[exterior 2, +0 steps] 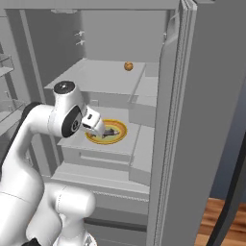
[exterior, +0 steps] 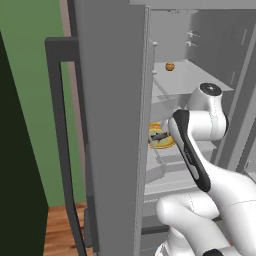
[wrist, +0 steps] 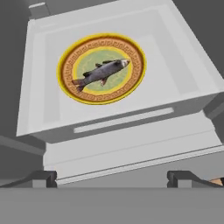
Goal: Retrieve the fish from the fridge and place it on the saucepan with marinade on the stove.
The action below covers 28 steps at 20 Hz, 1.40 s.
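- left base view: close to the camera stands the open fridge door with its long dark handle. past its edge, inside the fridge, the fish lies on a round yellow plate on a white shelf. a small orange ball sits on the shelf above. the white arm reaches in and partly hides the plate.
- right base view: the arm bends in from the left, its hand just beside the plate. the fish lies across the plate's middle. the ball rests on the upper shelf, well apart.
- hand view: two dark fingertips of the gripper stand wide apart, holding nothing. beyond them the fish lies slantwise on the plate, untouched, in a white tray.
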Motion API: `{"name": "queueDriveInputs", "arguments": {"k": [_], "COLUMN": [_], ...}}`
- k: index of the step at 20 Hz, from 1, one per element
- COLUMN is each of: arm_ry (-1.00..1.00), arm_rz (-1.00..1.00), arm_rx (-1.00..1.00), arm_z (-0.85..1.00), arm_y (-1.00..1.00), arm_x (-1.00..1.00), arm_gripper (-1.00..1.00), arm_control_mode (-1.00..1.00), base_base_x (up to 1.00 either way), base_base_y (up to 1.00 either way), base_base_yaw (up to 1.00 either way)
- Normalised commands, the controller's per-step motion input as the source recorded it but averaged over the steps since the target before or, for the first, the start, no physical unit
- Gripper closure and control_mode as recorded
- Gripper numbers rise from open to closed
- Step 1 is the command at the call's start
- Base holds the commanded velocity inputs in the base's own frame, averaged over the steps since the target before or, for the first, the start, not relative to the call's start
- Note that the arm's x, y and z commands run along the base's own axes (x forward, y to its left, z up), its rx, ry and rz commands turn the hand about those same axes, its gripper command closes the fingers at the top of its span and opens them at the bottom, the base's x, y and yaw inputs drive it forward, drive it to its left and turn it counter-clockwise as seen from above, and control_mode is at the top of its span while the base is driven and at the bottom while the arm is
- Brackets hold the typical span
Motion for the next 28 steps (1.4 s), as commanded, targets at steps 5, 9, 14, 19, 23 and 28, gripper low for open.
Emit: {"name": "queueDriveInputs", "arguments": {"k": [5,9,14,19,23,28], "arm_ry": [0.0,0.0,0.0,0.0,0.0,-0.02], "arm_rz": [0.0,0.0,-0.02,-0.13,-0.15,-0.07], "arm_rx": [0.0,0.0,0.01,0.05,0.07,0.04], "arm_z": [0.0,-0.04,-0.03,-0.22,-0.29,-0.12], "arm_y": [0.0,0.0,0.0,-0.04,-0.01,0.0], "arm_x": [0.17,0.33,0.28,0.07,0.0,0.07], "arm_gripper": [-1.0,-1.0,-1.0,-1.0,-1.0,-1.0], "arm_control_mode": [-1.0,-1.0,-1.0,-1.0,-1.0,-1.0], "base_base_x": [0.0,0.0,0.0,0.0,0.0,0.0], "base_base_y": [0.0,0.0,0.0,0.0,0.0,0.0], "base_base_yaw": [0.0,0.0,0.0,0.0,0.0,0.0]}}
